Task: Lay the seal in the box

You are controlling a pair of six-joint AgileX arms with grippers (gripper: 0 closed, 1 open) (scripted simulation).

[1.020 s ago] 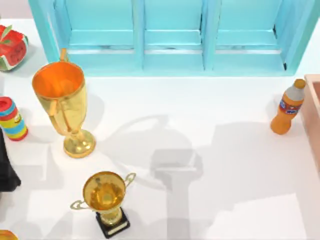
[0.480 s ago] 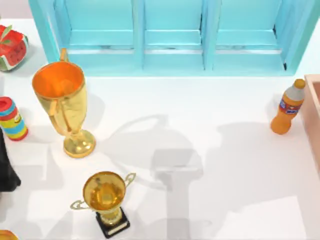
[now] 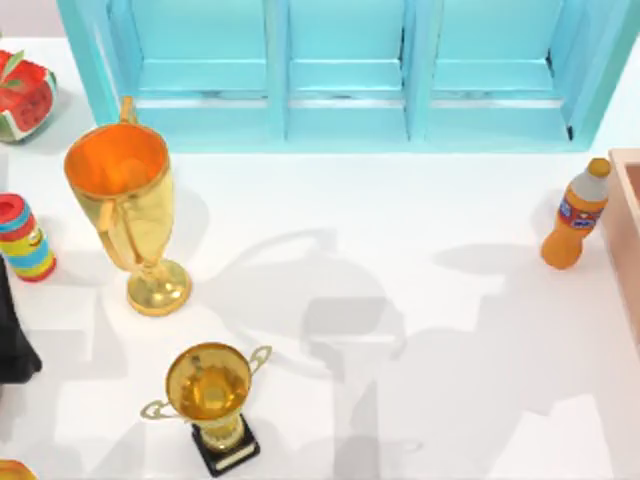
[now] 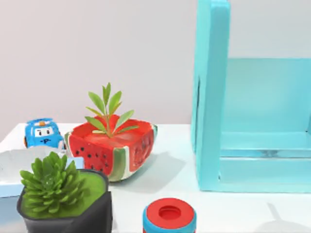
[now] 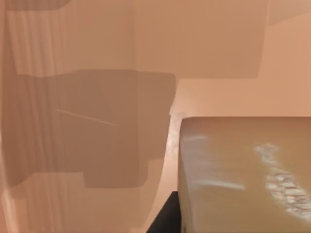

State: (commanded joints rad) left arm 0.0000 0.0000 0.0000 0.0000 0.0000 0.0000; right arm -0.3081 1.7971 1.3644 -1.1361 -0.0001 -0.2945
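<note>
Right wrist view: seal (image 5: 243,174) fills lower right of frame, tan block with faint white marks, against the box's (image 5: 97,97) pale pinkish walls (touching the floor or not: can't tell). Gripper state: can't tell. Top view: box (image 3: 630,230) at right edge, orange bottle (image 3: 576,215) just beside it.

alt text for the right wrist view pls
A tan block with faint white markings, the seal, fills the near corner, close against the pale pinkish walls of the box. Blocky shadows fall across the box's surfaces.
</note>
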